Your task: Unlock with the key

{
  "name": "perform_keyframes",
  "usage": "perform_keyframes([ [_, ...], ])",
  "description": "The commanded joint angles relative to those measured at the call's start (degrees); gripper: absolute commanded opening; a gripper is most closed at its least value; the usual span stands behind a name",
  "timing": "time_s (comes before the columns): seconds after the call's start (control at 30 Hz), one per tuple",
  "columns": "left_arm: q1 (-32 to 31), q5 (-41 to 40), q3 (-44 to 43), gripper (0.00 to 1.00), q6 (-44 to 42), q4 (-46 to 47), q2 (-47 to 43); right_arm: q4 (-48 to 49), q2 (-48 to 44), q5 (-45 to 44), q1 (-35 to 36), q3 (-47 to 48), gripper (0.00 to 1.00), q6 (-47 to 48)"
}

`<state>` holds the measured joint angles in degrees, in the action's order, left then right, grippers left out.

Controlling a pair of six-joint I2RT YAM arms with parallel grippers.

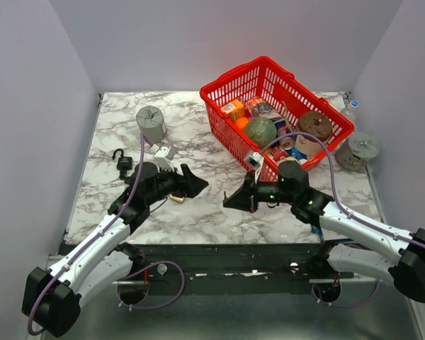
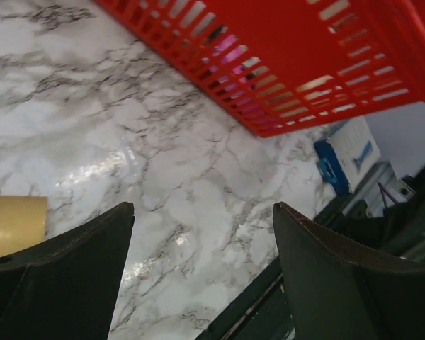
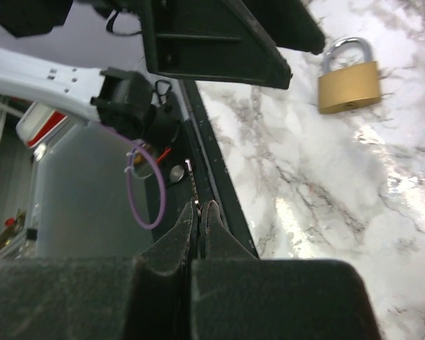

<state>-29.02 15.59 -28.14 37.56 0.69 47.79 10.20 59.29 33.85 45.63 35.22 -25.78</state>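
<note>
The right gripper (image 3: 200,209) pinches the key (image 3: 192,183) blade-out, over the middle of the table's (image 1: 219,216) near edge. The left gripper (image 2: 202,212) stands spread beside the brass padlock (image 3: 348,78). It should probably take the key from the right gripper before insertion.

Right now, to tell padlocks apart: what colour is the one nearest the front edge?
The padlock is brass, silver shackle; best in right wrist view.
</note>
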Motion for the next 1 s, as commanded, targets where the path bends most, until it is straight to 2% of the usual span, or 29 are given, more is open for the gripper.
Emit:
perform_keyframes([
  [0.0,-0.2,23.3,-4.9,0.87,-8.1,-1.7,-0.5,0.3,3.1,11.5,-0.1,3.7,0.01,0.7],
  [0.1,-0.3,32.4,-5.9,0.87,-8.3,-1.0,-0.6,0.3,5.2,13.1,-0.1,5.4,0.01,1.1],
  [0.33,-0.3,42.4,-3.1,0.87,-3.3,8.9,-0.1,-0.2,9.4,14.6,-0.2,7.1,0.01,0.6],
  [0.4,-0.3,43.2,-2.5,0.87,-2.8,11.2,-0.1,0.4,10.3,15.3,-0.2,7.2,0.01,-0.2],
  [0.7,-0.3,43.2,-2.7,0.79,-3.5,10.8,1.5,1.8,13.6,16.4,-0.1,8.7,0.01,-2.0],
  [0.97,-0.3,41.8,-3.3,0.64,-5.0,8.2,2.2,4.1,14.8,17.2,-0.1,8.7,0.01,-3.8],
])
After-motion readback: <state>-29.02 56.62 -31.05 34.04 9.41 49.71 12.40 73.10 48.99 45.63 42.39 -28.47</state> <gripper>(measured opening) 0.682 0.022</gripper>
